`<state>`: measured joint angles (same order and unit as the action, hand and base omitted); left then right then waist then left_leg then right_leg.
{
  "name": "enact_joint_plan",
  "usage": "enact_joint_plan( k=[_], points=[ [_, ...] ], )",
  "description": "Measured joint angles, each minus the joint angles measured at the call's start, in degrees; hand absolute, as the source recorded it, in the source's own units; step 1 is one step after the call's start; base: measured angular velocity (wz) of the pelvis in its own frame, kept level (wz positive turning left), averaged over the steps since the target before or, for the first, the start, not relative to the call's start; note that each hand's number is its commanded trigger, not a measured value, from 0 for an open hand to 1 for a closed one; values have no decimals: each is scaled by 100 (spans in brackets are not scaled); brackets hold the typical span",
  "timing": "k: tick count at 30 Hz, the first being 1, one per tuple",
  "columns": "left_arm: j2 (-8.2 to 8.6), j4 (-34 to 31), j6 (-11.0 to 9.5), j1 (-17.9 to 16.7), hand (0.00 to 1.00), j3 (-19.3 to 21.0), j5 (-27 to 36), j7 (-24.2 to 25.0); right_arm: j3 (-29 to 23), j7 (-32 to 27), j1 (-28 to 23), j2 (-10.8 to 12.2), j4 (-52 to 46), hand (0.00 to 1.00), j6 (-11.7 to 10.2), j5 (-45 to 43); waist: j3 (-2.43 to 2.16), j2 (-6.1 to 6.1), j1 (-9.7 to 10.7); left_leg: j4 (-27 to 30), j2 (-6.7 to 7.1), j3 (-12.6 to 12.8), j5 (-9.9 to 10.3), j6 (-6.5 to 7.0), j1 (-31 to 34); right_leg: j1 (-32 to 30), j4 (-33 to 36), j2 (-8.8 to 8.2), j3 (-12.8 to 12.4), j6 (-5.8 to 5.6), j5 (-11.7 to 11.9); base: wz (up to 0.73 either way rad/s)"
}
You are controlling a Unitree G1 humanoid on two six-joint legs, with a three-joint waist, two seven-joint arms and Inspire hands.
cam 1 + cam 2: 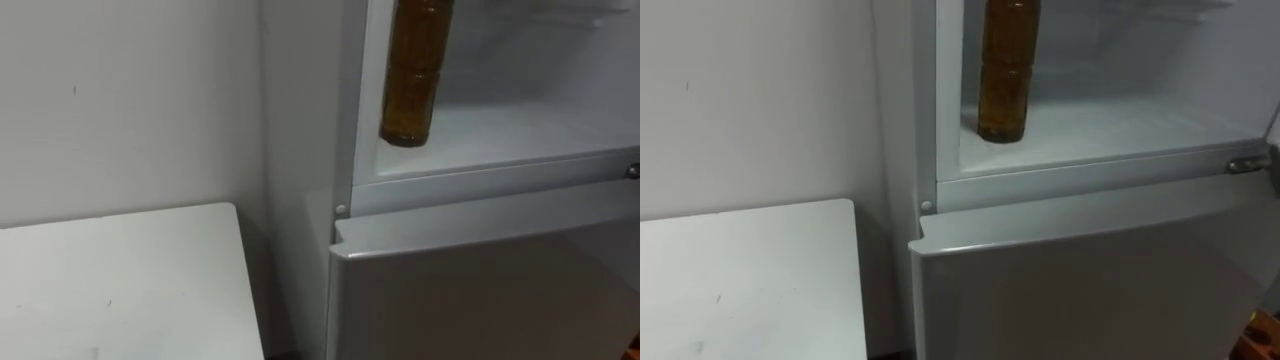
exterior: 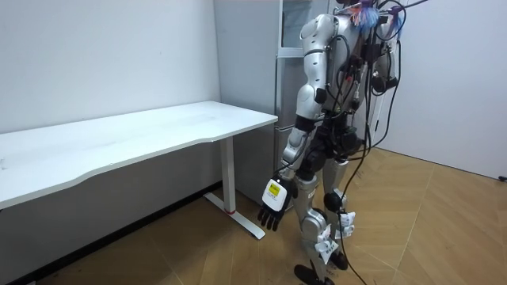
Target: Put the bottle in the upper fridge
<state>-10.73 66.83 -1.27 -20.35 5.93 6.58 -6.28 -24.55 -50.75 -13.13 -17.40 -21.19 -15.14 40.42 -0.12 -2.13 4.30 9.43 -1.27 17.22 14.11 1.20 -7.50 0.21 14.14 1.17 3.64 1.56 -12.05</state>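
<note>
Amber-brown bottle (image 1: 409, 75); white fridge (image 1: 480, 270); white table (image 1: 120, 285).

Silver-shelled body trails black cables; left hand (image 2: 273, 210) black.

Glossy bottle (image 1: 408, 90), matt table (image 1: 120, 290)

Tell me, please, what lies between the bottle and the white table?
In the left eye view, the fridge's left frame and side wall lie between the bottle and the table, then a narrow dark gap beside the table's edge.
</note>
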Motion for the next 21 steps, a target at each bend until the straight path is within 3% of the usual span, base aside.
enact_joint_plan(
  k=[21],
  points=[
    [70, -38, -154, -1, 0, -21, 6, -222, 433, 344, 0, 23, -26, 0, -1, -6, -10, 77, -36, -1, -5, -14, 6, -10, -16, 1, 58, -2, 29, 7, 4, 0]
  ],
)
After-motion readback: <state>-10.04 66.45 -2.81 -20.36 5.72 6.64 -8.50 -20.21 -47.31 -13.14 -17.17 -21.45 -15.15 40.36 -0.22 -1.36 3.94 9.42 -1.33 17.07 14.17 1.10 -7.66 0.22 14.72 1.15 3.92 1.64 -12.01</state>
